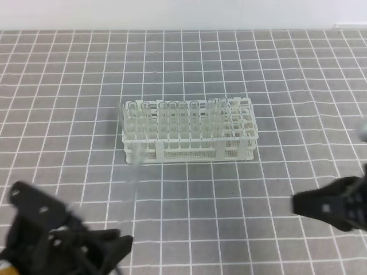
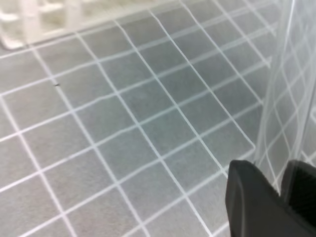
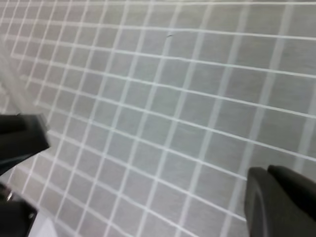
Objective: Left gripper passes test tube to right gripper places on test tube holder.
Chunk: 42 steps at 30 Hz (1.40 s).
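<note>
Looking at it, we're pre-handoff: the black left hand (image 1: 109, 243) grips the slender clear glass test tube (image 1: 136, 166) upright before the white lattice plastic rack (image 1: 241, 150). Next we'd bring over the black right hand (image 1: 304, 204), closed and empty, and open it.

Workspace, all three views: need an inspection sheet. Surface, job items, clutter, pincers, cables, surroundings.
Surface: grey mat with a white grid, flat, no spills seen.
Test tube holder: white lattice rack at centre, standing level, tubes upright in its front rows.
Test tube: clear, upright, held between the left pincer's fingers, blurred in the high view.
Clutter: nothing seen.
Left pincer: low left in the high view, shut on the test tube.
Right pincer: at the right edge, shut, empty, apart from the tube.
Cables: nothing seen clearly.
Surroundings: pale strip beyond the mat's far edge; nothing else seen.
</note>
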Available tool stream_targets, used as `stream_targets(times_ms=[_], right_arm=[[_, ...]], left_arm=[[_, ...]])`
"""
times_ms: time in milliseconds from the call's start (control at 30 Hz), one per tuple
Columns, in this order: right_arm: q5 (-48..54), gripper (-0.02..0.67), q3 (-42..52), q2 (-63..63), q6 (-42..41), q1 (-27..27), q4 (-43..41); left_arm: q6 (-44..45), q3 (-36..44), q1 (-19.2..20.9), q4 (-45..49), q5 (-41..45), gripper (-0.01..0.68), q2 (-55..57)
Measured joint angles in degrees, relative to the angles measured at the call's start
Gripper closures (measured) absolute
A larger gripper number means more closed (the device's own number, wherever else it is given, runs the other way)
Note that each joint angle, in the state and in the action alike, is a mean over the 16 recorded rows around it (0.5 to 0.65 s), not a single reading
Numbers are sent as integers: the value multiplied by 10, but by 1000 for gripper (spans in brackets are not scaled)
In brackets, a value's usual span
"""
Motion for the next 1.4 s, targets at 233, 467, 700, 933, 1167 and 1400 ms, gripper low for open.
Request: stream_targets(times_ms=[233,467,700,933,1167,1400], right_arm=[[-54,662,-75,91,2,125,-21],[-163,662,-127,139,16,241,-86],[-385,662,-80,123,-4,330,-129],[-682,661,26,101,-30,429,-145],[-864,615,70,120,-36,500,-149],[-878,443,39,150,-22,518,-148]], left_arm=[[-219,75,0,205,-44,611,-74],[-389,91,0,405,-48,611,-89],[-511,92,0,573,-49,629,-88],[-572,92,0,671,-50,640,-85],[-580,93,0,704,-52,629,-84],[-595,99,0,726,-54,617,-84]])
